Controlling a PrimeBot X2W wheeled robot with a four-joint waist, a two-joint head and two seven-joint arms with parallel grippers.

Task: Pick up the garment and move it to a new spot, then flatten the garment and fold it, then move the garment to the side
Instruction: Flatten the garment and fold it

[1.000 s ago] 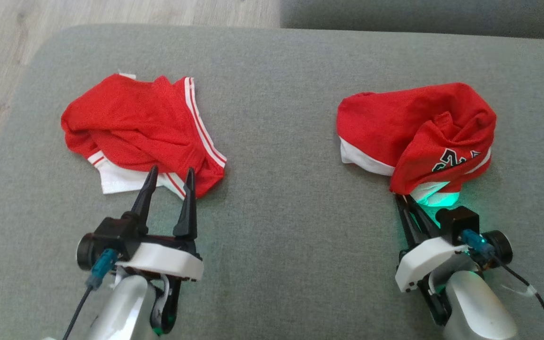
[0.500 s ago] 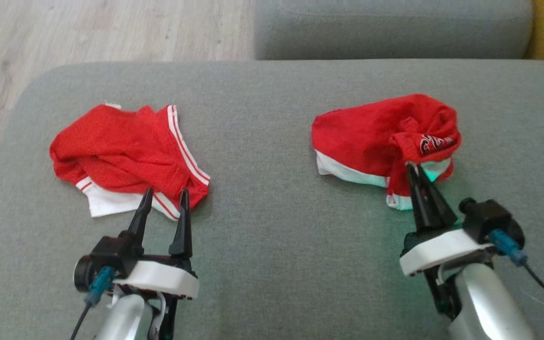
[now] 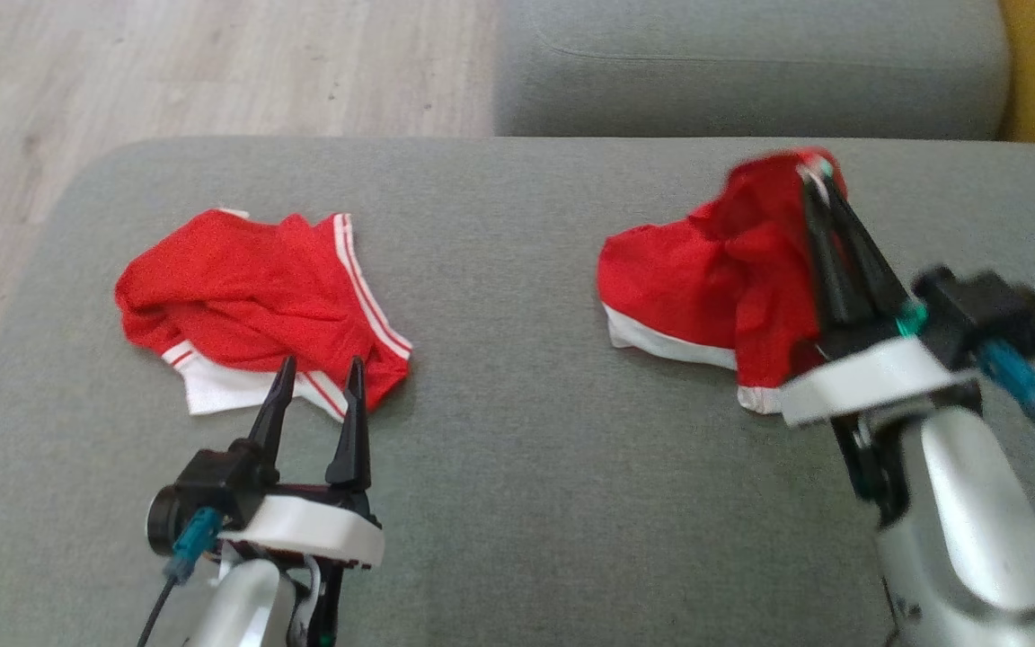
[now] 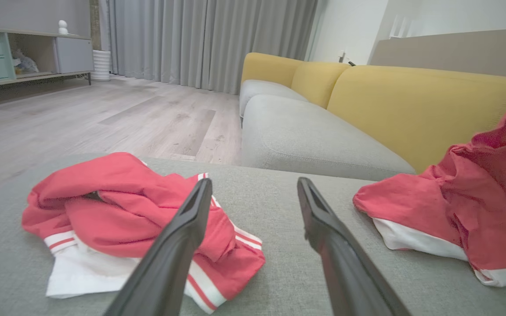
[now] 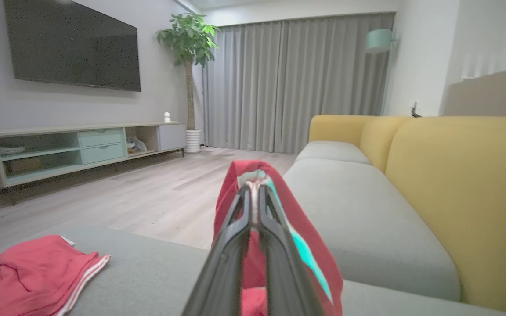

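Red cloth with a white hem, the red garment (image 3: 697,288), lies on the right half of the grey cushion (image 3: 526,467), partly raised off it. One edge is drawn up into a peak above the cushion while the lower part, hem included, rests on the fabric. The right gripper (image 3: 818,175) holds that peak. Its two dark fingers are pressed together with a fold of the cloth pinched at the tips, which the right wrist view shows plainly: the fingers (image 5: 235,228) meet and red material (image 5: 323,267) drapes down on both sides of them, tinted green in one patch. This arm is blurred in the head view.

On the left half of the cushion a second, striped red garment (image 3: 248,296) lies crumpled, with white stripes along its edge and a white panel toward the cushion's near side. The left gripper (image 3: 322,367) sits low over the cushion just at the near edge of this piece, jaws spread wide and holding nothing. In the left wrist view its fingers (image 4: 182,245) frame bare cushion, with the striped piece (image 4: 117,206) at one side and the raised garment (image 4: 433,206) at the other.

Beyond the cushion's far edge are a pale wood floor (image 3: 212,72) and another grey seat (image 3: 751,81) with a yellow backrest (image 4: 411,101).
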